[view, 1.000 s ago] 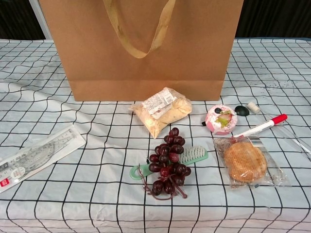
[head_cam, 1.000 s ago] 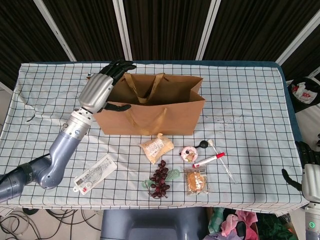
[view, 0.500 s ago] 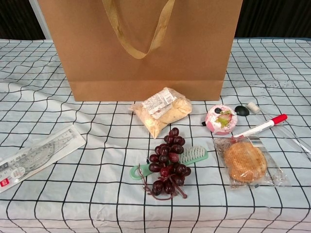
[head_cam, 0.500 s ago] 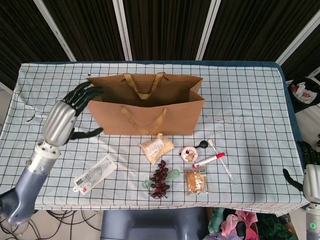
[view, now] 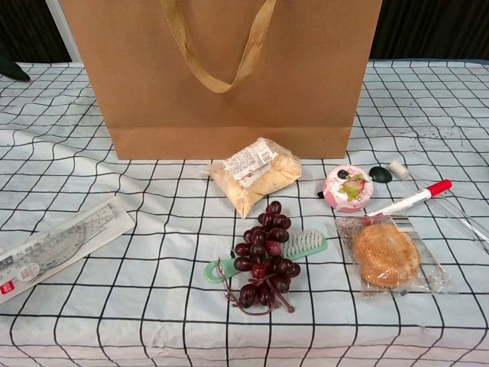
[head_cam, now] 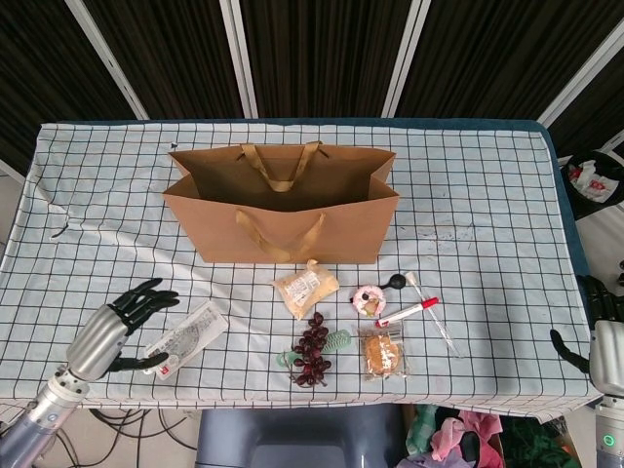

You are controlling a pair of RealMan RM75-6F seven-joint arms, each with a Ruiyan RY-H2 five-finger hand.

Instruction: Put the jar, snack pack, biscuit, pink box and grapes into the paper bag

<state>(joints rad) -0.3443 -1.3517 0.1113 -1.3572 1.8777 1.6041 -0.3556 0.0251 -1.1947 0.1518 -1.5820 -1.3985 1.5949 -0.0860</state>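
Observation:
The brown paper bag (head_cam: 283, 210) stands open at the table's middle, and it fills the top of the chest view as the bag (view: 229, 84). In front of it lie the snack pack (head_cam: 305, 290) (view: 254, 174), the round pink box (head_cam: 368, 298) (view: 348, 187), the wrapped biscuit (head_cam: 383, 355) (view: 386, 254) and the dark grapes (head_cam: 312, 349) (view: 262, 258). I see no jar. My left hand (head_cam: 112, 327) hovers empty with fingers spread at the front left, beside a ruler pack. My right hand (head_cam: 597, 336) hangs empty past the right table edge, partly cut off.
A packed ruler (head_cam: 185, 338) (view: 57, 245) lies front left. A green brush (head_cam: 336, 341) (view: 302, 246) lies under the grapes. A red-capped pen (head_cam: 408, 312) (view: 412, 199) and a small black object (head_cam: 395, 282) sit right of the pink box. A dark shape (view: 11, 69) shows at the chest view's left edge.
My left hand has drawn back from the bag's left end, down to the front left table edge. The right hand and the objects have stayed put.

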